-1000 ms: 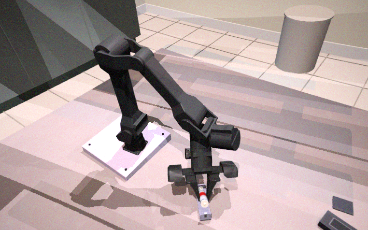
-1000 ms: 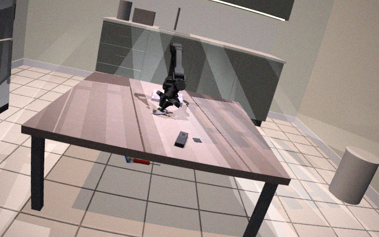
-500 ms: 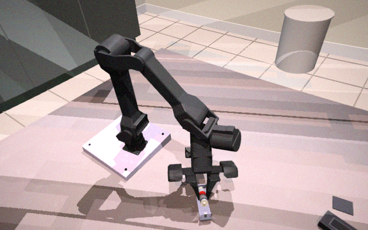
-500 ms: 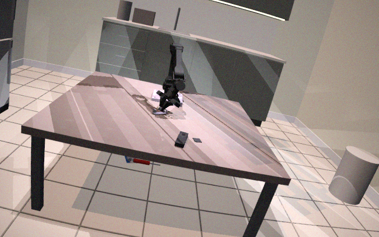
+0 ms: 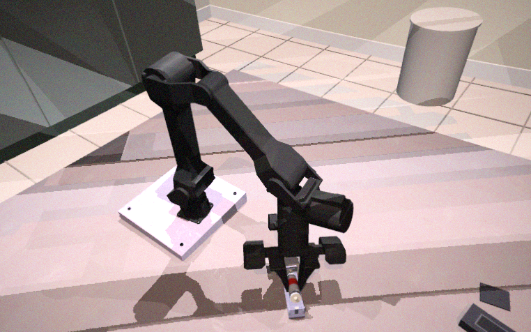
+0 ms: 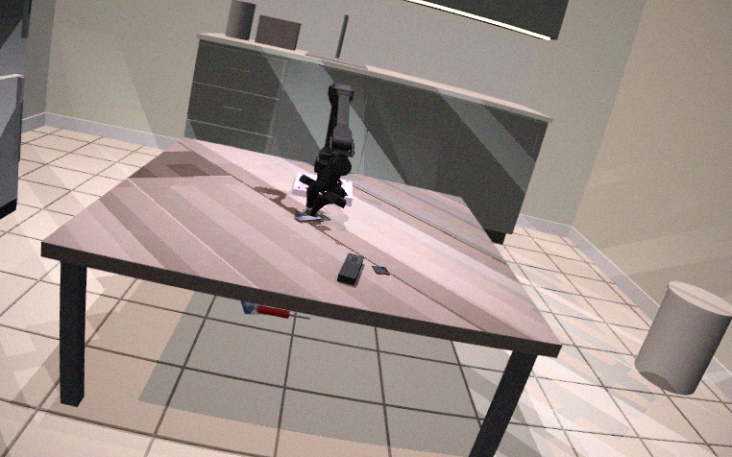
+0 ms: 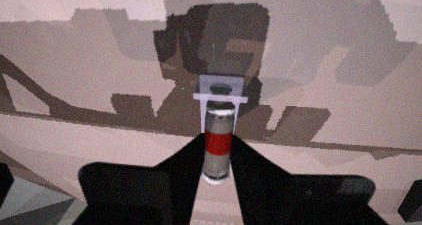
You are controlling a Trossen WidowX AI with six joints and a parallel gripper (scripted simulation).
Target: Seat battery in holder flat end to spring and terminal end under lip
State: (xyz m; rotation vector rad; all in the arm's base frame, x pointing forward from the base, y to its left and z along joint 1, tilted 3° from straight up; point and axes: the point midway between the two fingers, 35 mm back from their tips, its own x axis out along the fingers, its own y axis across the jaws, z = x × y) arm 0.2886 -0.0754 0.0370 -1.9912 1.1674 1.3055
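Note:
The battery [image 5: 293,282] [image 7: 218,143], grey with a red band, is gripped around its middle. Its flat end is down at the holder's spring end, at the crossbar in the wrist view. Its pale terminal end is tilted up, facing the top camera, above the other end of the holder. The pale lilac holder [image 5: 296,310] [image 7: 202,112] [image 6: 307,218] lies on the table beneath, roughly in line with the battery. My gripper [image 5: 293,286] [image 7: 217,138] is shut on the battery. The spring is not clearly visible, and the battery and fingers hide most of the channel.
The white base plate [image 5: 148,218] [image 6: 299,192] stands behind the holder. A dark block [image 5: 483,319] [image 6: 351,269] and a thin dark square [image 5: 494,296] [image 6: 380,270] lie off to the side. Arm shadows cross the table [image 5: 403,214] [image 6: 204,227].

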